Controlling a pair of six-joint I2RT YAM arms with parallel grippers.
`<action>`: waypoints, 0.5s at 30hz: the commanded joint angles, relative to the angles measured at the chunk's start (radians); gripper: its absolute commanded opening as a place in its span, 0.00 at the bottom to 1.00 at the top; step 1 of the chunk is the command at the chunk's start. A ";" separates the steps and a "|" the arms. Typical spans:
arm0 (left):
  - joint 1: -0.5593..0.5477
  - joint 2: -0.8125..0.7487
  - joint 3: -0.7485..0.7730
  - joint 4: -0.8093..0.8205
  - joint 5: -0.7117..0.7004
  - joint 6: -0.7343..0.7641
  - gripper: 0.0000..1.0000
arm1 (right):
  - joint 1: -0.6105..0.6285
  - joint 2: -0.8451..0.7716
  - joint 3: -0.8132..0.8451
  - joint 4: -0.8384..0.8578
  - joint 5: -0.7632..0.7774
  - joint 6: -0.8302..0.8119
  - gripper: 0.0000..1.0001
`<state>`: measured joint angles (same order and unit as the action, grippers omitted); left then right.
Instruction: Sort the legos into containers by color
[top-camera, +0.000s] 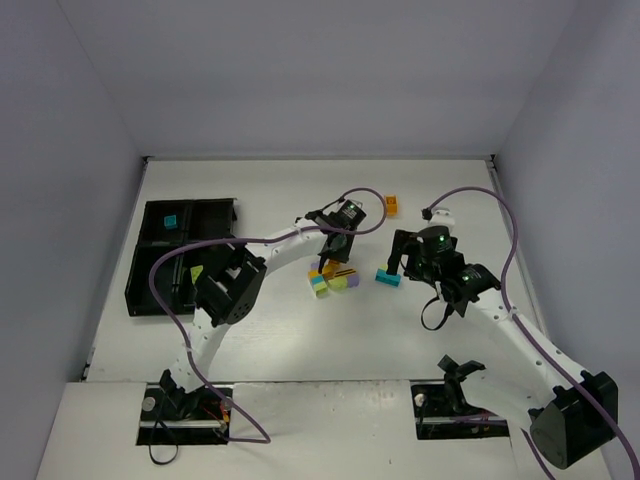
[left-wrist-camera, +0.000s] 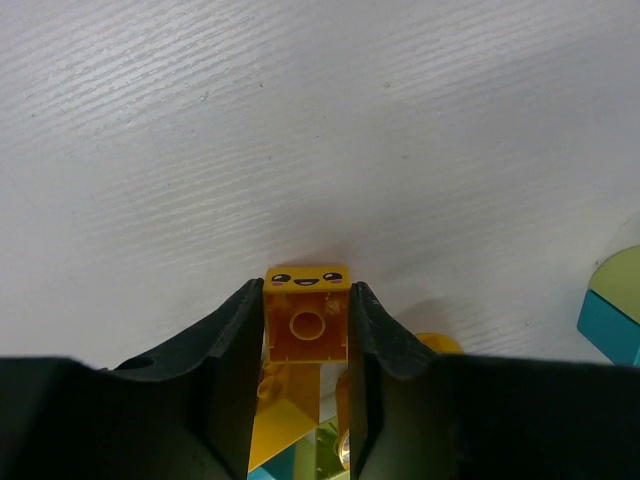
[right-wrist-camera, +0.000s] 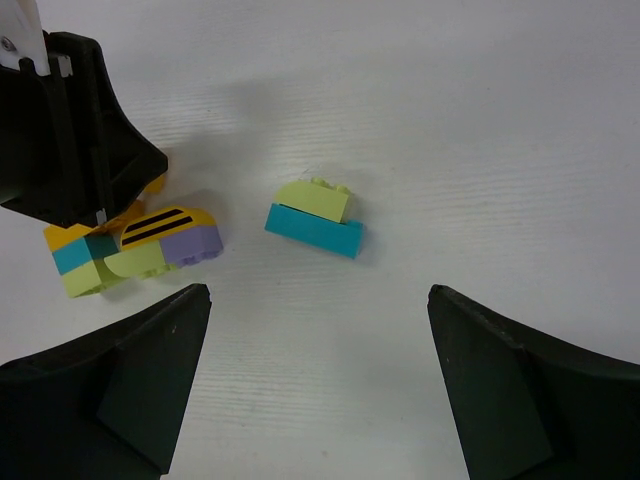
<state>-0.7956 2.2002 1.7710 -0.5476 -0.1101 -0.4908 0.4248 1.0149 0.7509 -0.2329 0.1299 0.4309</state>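
My left gripper (left-wrist-camera: 305, 325) is shut on an orange lego (left-wrist-camera: 306, 315) with a smiling face, held just above the cluster of mixed orange, teal, lime and purple legos (top-camera: 332, 279) at the table's middle. My right gripper (right-wrist-camera: 318, 375) is open and empty, hovering near a lime lego stacked on a teal one (right-wrist-camera: 315, 218); that pair also shows in the top view (top-camera: 388, 275). The cluster also shows in the right wrist view (right-wrist-camera: 135, 250). A single orange lego (top-camera: 392, 205) lies farther back. The black four-compartment tray (top-camera: 150, 290) sits at the left, with a teal lego (top-camera: 171, 220) in its back-left compartment.
A lime piece (top-camera: 196, 272) shows in a front tray compartment, partly hidden by the left arm. A purple cable runs along the right arm. Grey walls close in the table on three sides.
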 joint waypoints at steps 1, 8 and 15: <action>0.010 -0.089 0.015 0.003 -0.033 -0.008 0.00 | -0.006 -0.004 0.007 0.020 0.033 0.012 0.87; 0.117 -0.233 0.027 -0.029 -0.056 0.023 0.00 | -0.006 0.011 0.022 0.018 0.028 -0.003 0.87; 0.364 -0.382 0.042 -0.037 -0.074 0.142 0.00 | -0.008 0.024 0.036 0.020 0.022 -0.017 0.87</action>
<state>-0.5323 1.9125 1.7729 -0.5861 -0.1345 -0.4191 0.4248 1.0271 0.7509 -0.2363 0.1307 0.4213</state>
